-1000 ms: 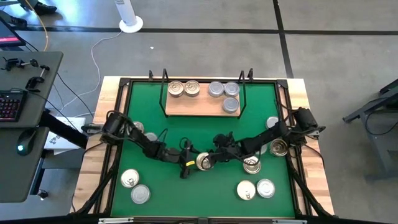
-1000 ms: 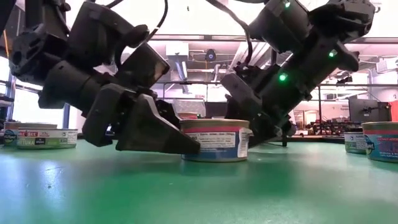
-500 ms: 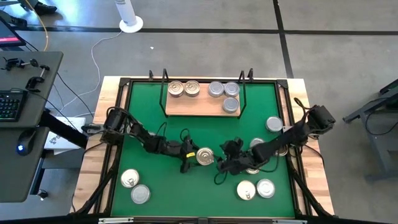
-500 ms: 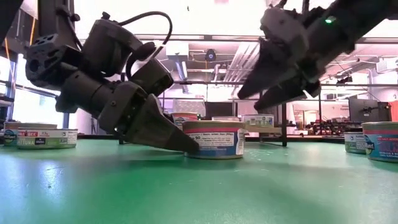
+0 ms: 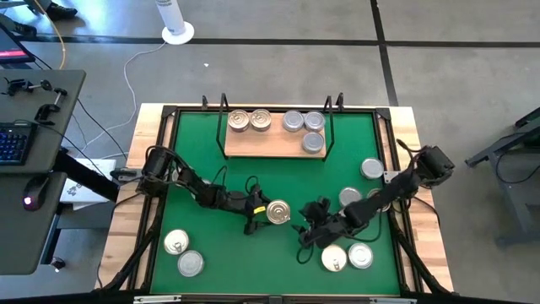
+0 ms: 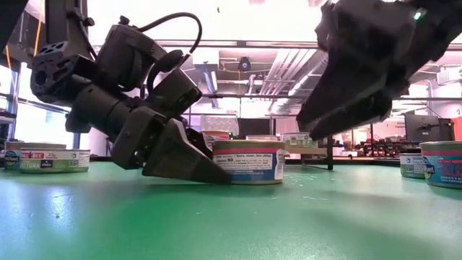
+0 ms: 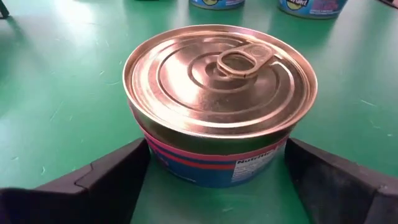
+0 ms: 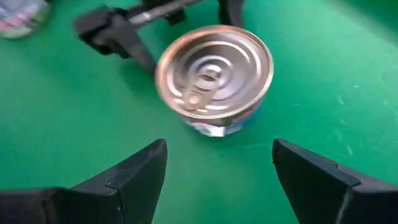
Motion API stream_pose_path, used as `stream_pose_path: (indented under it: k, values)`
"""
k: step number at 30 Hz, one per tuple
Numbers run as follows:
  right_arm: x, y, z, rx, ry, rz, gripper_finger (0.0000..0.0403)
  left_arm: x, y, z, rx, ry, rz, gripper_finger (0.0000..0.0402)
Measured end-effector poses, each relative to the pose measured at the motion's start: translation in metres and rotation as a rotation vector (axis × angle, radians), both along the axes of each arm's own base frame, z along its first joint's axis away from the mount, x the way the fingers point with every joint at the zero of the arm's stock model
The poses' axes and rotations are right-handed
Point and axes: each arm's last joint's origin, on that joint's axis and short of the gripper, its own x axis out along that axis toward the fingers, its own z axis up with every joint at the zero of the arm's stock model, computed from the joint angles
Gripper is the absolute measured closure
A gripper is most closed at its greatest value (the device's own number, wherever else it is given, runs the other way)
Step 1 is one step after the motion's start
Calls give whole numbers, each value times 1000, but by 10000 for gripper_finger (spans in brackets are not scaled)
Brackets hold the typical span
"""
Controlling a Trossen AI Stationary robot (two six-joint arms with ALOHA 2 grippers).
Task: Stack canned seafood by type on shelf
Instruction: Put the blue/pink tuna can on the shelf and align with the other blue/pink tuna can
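Covering the wooden table from above is a green mat; grey floor lies all round, a desk with keyboard to one side. The shelf sits at the mat's far edge with five tins on it. A gold-lidded can stands mid-mat, the left gripper at it; the right gripper is just beside, apart from the can, near two tins by the near edge. Low view: the can rests flat on the mat, the left gripper's fingers on the mat alongside its wall; the right gripper hangs above, fingers spread and empty; a lit workshop lies behind. Left wrist view: the can sits between the two wide-spread fingers, small gaps either side, not clamped. Right wrist view: fingers wide apart, nothing held; the can lies ahead, the left gripper's fingers at its far side.
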Motion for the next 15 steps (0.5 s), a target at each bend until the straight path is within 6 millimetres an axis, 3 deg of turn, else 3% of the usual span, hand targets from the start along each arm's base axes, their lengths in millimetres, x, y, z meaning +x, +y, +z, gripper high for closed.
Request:
stream_pose_path:
  k: [6,15]
  values:
    - [7,-12,-13,-57,-1,-109,114,0,0,1,-9,-10,10,34]
    - [18,-32,-12,20,-30,-208,114,3,-3,6,-42,-68,86,34]
